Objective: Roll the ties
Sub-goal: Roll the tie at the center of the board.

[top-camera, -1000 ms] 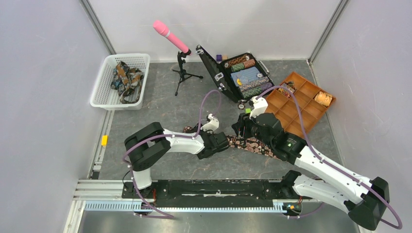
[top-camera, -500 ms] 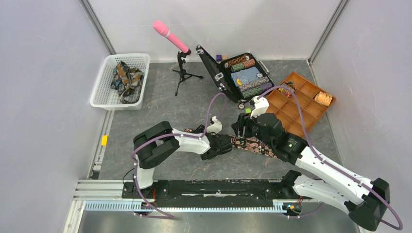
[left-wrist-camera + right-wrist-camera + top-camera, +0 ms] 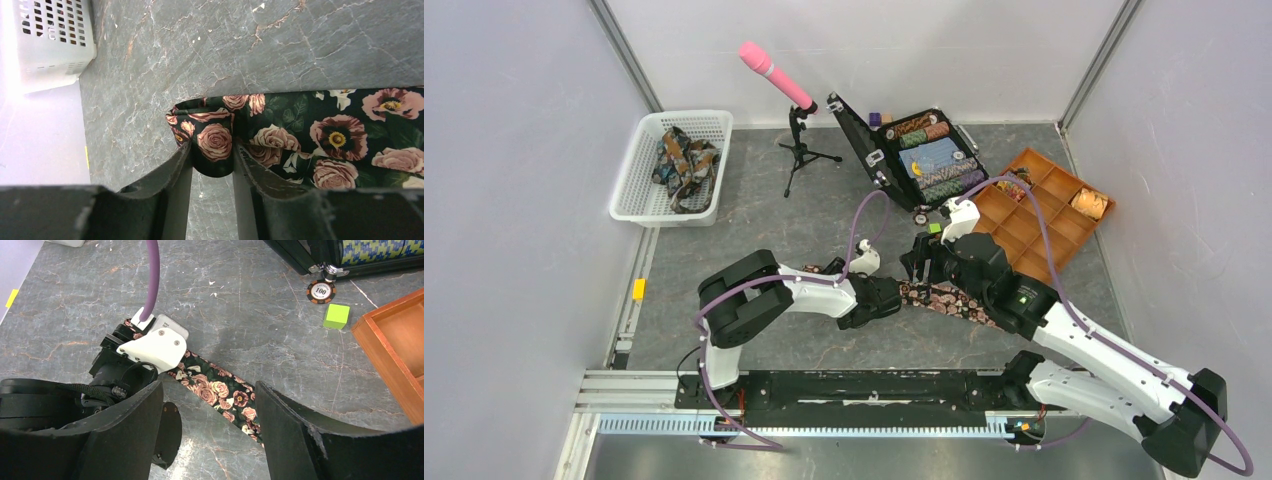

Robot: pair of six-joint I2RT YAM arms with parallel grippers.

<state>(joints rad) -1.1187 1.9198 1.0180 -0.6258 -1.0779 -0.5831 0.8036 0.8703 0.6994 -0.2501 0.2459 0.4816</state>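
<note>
My left gripper (image 3: 212, 150) pinches the folded end of the tie (image 3: 320, 135); my right gripper (image 3: 208, 387) hangs apart above it. I should roll with that fold tight and square.

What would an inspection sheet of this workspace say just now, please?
Surface: grey marbled table, flat.
Job's things: floral tie lying stretched out, one end folded; more ties heaped in the white basket; tan coil in the wooden tray.
Clutter: open chip case, loose chip, green cube, pink microphone on a stand.
Tools: left tool flanks the tie's folded end, grip unclear; right tool open above the tie.
Cables: purple cables loop over both arms.
Surroundings: plain white walls.
</note>
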